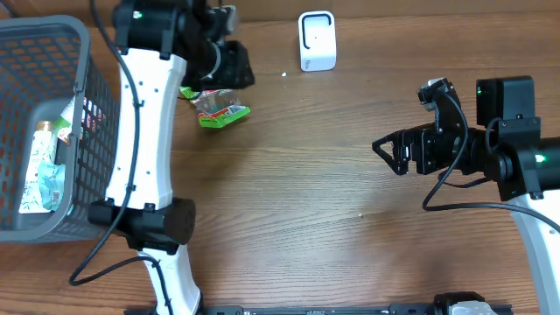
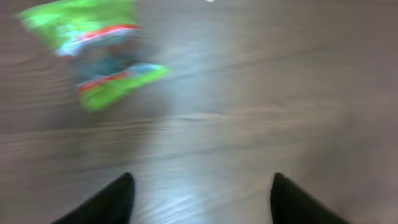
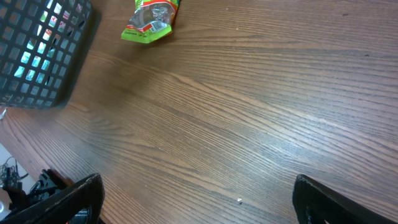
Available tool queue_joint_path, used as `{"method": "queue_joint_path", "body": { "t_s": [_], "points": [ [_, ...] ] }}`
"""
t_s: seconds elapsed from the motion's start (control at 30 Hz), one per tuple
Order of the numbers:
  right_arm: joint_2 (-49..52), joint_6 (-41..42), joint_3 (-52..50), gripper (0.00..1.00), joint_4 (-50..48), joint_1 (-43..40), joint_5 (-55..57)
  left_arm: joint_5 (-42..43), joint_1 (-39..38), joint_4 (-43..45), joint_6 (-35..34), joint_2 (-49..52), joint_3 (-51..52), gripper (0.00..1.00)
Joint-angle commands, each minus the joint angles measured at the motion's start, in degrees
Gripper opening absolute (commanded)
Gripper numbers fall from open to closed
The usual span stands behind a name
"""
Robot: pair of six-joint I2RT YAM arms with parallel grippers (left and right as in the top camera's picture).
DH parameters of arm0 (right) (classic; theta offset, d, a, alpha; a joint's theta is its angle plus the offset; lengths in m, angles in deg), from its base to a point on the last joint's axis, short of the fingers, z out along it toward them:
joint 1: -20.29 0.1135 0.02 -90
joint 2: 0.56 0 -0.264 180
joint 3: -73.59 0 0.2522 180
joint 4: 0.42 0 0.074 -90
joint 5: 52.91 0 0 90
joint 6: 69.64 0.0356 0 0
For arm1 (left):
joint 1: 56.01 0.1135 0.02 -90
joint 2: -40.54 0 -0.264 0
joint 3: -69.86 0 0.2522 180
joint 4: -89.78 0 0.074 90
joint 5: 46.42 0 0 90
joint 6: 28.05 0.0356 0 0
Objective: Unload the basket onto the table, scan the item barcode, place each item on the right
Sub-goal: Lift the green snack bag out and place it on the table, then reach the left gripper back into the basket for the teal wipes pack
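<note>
The green snack packet [image 1: 219, 110] lies flat on the table [image 1: 306, 227] in the upper left of the overhead frame, just right of the basket [image 1: 52, 35] and well to the left of the white scanner [image 1: 317, 39] at the top centre. Nothing grips it. The left gripper [image 2: 202, 180] hangs high over the wood just beside it, jaws parted and empty, in a blurred view. The right gripper [image 3: 198, 183] waits at the right of the frame, jaws spread wide and also empty. The step in hand looks like the pick-up. The next move calls for centring the left fingers over the packet, closing on it and presenting its barcode to the scanner. There is one loose packet, one scanner and one basket holding a few more packets, too hidden to count.
</note>
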Motion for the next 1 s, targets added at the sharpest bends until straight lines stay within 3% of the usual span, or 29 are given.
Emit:
{"method": "queue_joint_path", "body": {
  "t_s": [0.0,0.3,0.57,0.8,0.97],
  "points": [
    [0.0,0.2,1.5,0.97,-0.2,0.3,0.1,-8.4,6.2,0.0,-2.6,-4.9,-2.0,0.68],
    [0.1,0.2,1.5,0.97,-0.7,0.3,0.1,-14.0,26.0,-0.1,-2.7,-13.4,-2.0,0.82],
    [1.4,0.2,1.5,0.97,-0.5,0.3,0.1,-17.3,43.0,0.9,-7.9,-12.2,-1.8,0.85],
    [3.3,0.2,1.5,0.97,-0.1,0.3,-0.2,-17.4,50.1,-0.2,-9.3,-6.2,-0.8,0.86],
    [3.8,0.2,1.5,0.97,0.3,0.3,-0.1,-17.2,54.1,-0.1,-9.3,-5.7,7.4,0.90]
  ]
}}
